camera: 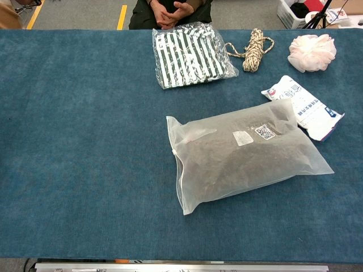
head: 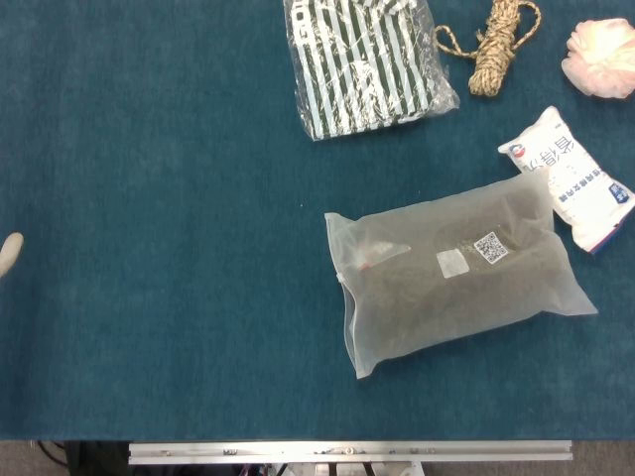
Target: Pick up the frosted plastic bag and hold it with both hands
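- Counter (camera: 85, 170): blue cloth top, fills both of my views, everything lies flat on it.
- Frosted plastic bag (camera: 244, 156): biggest item, lying flat right of centre with dark contents, a QR sticker and a white label on top. Its far right corner touches or slightly overlaps the white snack packet (camera: 306, 107). No hand on it, so as I judge it the task is at 0: not picked up, not held, whole reach, lift and 2-handed hold left to do.
- Striped bag (camera: 190, 55): clear wrap with black and white stripes, at the far edge, well apart from the frosted bag.
- Rope bundle (camera: 253, 50): coiled, just right of the striped bag.
- Pink bath puff (camera: 312, 52): far right corner.
- Left hand (head: 9, 253): only a pale tip shows at the left edge of the head view, well apart from the bag; chest view does not show it. I cannot tell if its fingers are spread or curled, nor how the arm is posed.
- Right hand: not visible in either view, so nothing to say on its pose or state.
- My read: both hands need to come in toward the bag, 1 from each side.
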Robot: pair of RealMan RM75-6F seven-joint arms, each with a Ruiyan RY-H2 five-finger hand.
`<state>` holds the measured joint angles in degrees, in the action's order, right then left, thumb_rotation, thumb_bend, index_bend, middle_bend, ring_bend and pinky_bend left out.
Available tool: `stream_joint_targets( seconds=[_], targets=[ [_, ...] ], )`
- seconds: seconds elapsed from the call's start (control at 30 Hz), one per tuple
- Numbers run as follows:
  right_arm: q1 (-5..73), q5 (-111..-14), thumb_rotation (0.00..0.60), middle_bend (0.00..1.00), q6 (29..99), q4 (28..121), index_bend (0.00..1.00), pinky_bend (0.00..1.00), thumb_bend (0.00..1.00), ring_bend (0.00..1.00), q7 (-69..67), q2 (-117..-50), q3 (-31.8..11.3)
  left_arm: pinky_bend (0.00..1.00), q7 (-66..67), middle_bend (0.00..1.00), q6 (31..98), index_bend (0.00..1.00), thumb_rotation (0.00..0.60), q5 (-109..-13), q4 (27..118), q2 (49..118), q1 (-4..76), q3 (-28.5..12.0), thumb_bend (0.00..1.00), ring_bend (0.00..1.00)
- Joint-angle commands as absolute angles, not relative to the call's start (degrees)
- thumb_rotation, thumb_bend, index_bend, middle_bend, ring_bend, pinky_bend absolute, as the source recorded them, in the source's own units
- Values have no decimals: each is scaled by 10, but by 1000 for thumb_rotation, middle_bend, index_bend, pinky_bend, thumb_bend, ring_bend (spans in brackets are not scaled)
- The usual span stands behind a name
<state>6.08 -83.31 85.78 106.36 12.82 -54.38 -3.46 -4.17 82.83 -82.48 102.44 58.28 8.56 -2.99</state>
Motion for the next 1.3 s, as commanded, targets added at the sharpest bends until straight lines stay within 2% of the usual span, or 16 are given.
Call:
stream_joint_targets(
  seconds=[0.03, 0.33, 0.4, 0.43, 0.53, 0.6, 0.7, 0.77, 0.83, 1.3],
  targets=[
    [61, -837, 600, 517, 855, 1064, 497, 578, 160, 454, 127, -543, -34, 194, -40, 70, 828, 154, 600, -826, 1025, 583, 85, -29, 280, 6],
    [64, -866, 600, 516, 851, 1070, 497, 578, 159, 454, 117, -536, -30, 194, -43, 70, 831, 154, 600, -828, 1033, 577, 81, -32, 280, 6],
    [64, -875, 600, 500, 848, 1072, 473, 579, 159, 449, 117, -536, -26, 194, -44, 71, 830, 154, 600, -829, 1034, 576, 80, -32, 280, 6],
    [64, -880, 600, 485, 844, 1074, 445, 580, 158, 439, 118, -535, -22, 194, -44, 71, 829, 154, 600, -830, 1034, 576, 80, -31, 280, 6],
    [66, -894, 600, 388, 829, 1078, 281, 540, 127, 351, 127, -535, -11, 194, -44, 70, 828, 154, 600, -832, 1035, 576, 79, -30, 280, 6],
    [70, -902, 600, 272, 814, 1080, 124, 447, 81, 237, 137, -539, -3, 194, -45, 70, 828, 154, 600, -832, 1036, 574, 79, -30, 280, 6],
    [79, -904, 600, 119, 781, 1084, 5, 327, 9, 93, 152, -546, 9, 194, -49, 70, 829, 154, 600, -835, 1040, 570, 78, -31, 280, 6],
    [85, -903, 600, 42, 763, 1085, 0, 270, 0, 28, 163, -552, 13, 194, -51, 70, 831, 154, 600, -837, 1041, 568, 77, -31, 280, 6],
    [91, -901, 600, 6, 745, 1084, 0, 220, 0, 2, 181, -564, 18, 194, -52, 69, 831, 154, 600, -838, 1042, 566, 75, -30, 280, 6],
    [122, -872, 600, 0, 656, 1060, 0, 74, 0, 0, 290, -666, 37, 194, -61, 51, 831, 154, 600, -840, 1043, 558, 66, -23, 280, 5]
  ],
)
